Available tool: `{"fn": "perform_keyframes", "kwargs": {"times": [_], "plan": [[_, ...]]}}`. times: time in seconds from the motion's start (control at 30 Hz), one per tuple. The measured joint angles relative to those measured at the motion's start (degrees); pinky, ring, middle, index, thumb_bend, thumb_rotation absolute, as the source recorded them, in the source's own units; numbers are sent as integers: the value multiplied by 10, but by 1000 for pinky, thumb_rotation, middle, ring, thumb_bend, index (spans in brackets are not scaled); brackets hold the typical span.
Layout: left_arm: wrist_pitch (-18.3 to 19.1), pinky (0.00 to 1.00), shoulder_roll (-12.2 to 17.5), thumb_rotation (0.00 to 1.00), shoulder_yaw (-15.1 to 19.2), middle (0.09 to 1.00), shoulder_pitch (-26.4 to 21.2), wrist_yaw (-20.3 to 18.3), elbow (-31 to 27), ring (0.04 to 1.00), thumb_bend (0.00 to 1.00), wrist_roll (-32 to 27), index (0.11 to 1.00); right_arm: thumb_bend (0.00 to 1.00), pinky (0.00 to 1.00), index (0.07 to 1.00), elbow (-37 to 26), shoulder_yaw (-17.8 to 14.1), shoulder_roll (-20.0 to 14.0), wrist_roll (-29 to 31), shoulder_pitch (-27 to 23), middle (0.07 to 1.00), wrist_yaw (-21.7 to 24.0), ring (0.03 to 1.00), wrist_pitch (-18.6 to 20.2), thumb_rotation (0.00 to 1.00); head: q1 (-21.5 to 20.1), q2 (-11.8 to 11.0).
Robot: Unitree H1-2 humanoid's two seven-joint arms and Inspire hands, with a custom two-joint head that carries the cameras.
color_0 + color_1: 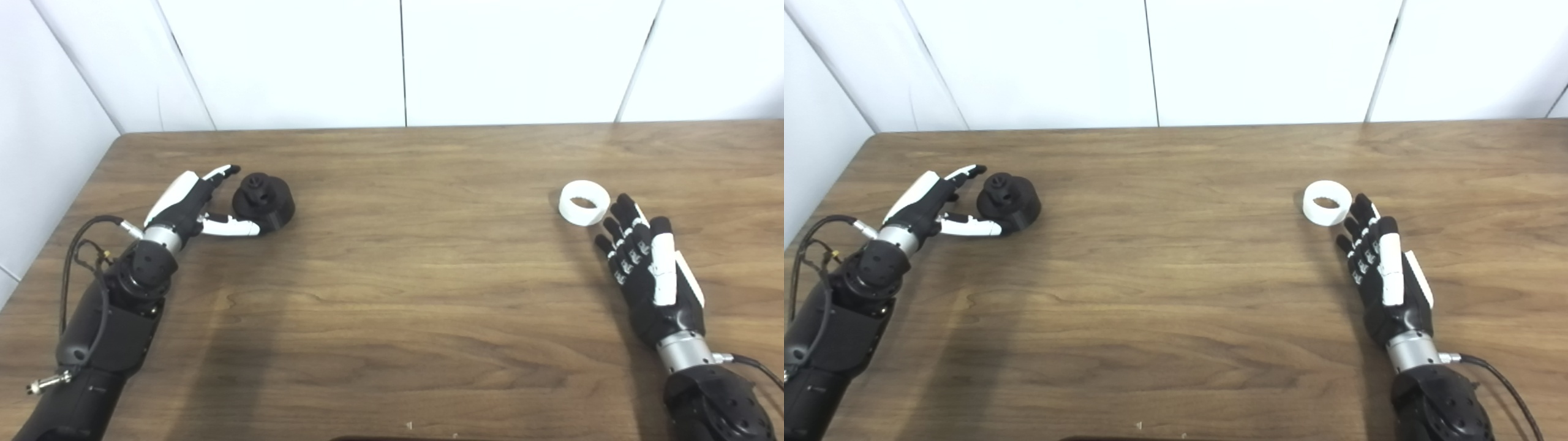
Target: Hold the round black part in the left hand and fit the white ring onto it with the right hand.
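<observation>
The round black part rests on the wooden table at the left, a knob sticking up from its top. My left hand is open right beside it: the thumb lies along its near side and the fingers reach past its far left side, without a closed grasp. At the right, the white ring lies flat on the table. My right hand is open just in front and to the right of it, fingers stretched out, fingertips held above the table and pointing toward the ring's right side.
White wall panels stand behind the table's far edge and along its left side. A cable loops off my left wrist. A wide stretch of bare wood lies between the two hands.
</observation>
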Motion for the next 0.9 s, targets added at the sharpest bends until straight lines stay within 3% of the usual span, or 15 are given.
{"fn": "perform_keyframes", "kwargs": {"times": [0.2, 0.4, 0.9], "plan": [[-2, 925, -8, 291, -6, 959, -1, 1, 3, 995, 955, 1, 892, 622, 974, 990, 0, 0, 0, 0, 1, 1000, 0, 1000, -1, 1000, -1, 0], [-10, 969, -8, 275, -13, 959, -6, 1, 8, 1000, 929, 5, 810, 624, 980, 992, 0, -1, 0, 0, 2, 1000, 0, 1000, -2, 1000, 1, 1], [-11, 950, -8, 208, -17, 952, -17, 3, 20, 1000, 875, 9, 694, 626, 983, 998, 0, -1, 0, 2, 2, 1000, 0, 1000, -4, 1000, 2, 1]]}}
